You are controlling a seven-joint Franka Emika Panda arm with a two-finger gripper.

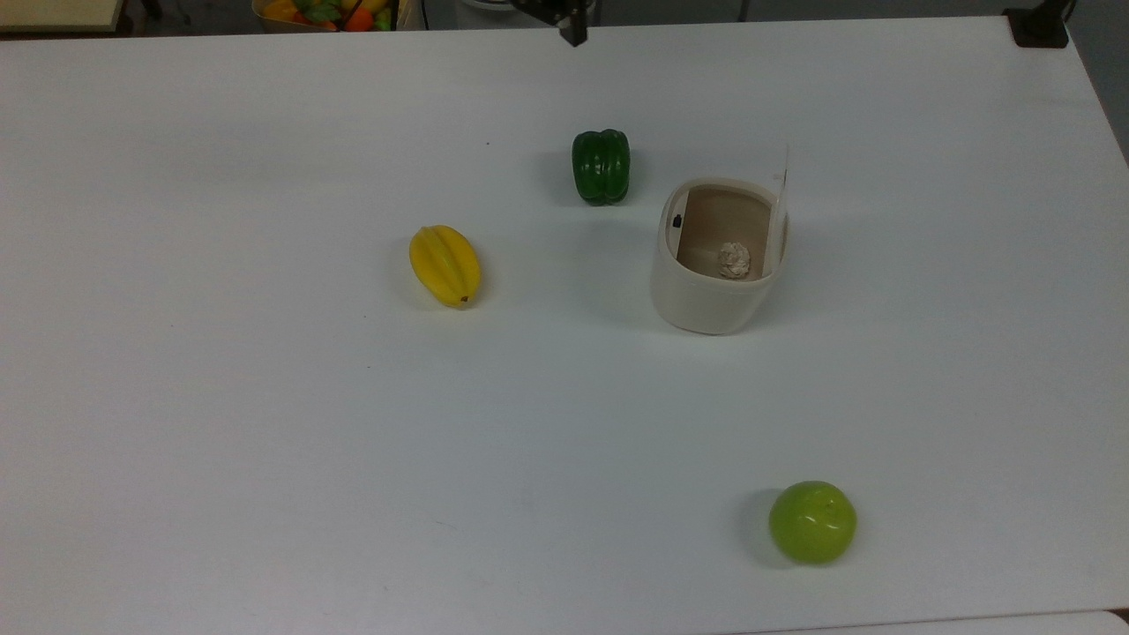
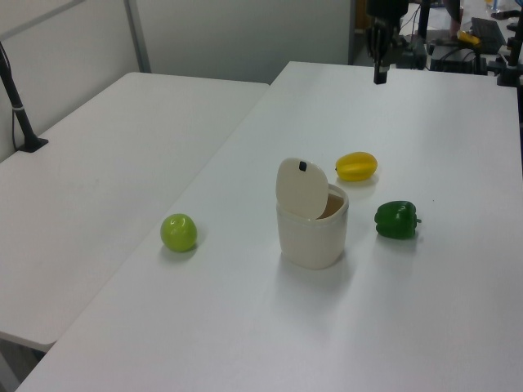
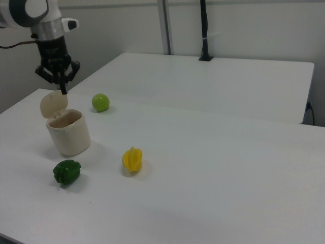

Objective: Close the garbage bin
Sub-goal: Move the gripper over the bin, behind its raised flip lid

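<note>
— Found the garbage bin (image 1: 706,304) where?

— Near the middle of the matte white table (image 1: 265,441). Stood upright, open. Looked like smooth cream plastic, rounded-square in outline, brownish inside, with a small black button (image 1: 677,220) at the rim. Held a pale crumpled wad (image 1: 733,259) at the bottom.

— And saw the lid (image 2: 301,189) how?

— Flat, rounded, raised nearly vertical on its hinge at the top view's right of the opening.

— Noted anything around it?

— Spotted a glossy, lobed green pepper (image 1: 601,166) near the bin, a ridged yellow star fruit (image 1: 444,265) further toward the top view's left, and a round, shiny green apple (image 1: 812,521) well apart near the top view's lower edge.

— Checked the gripper (image 3: 63,90)?

— Hung above the table, apart from the bin, pointing down. Seemed pressed together into one dark narrow tip; gripped nothing.
</note>
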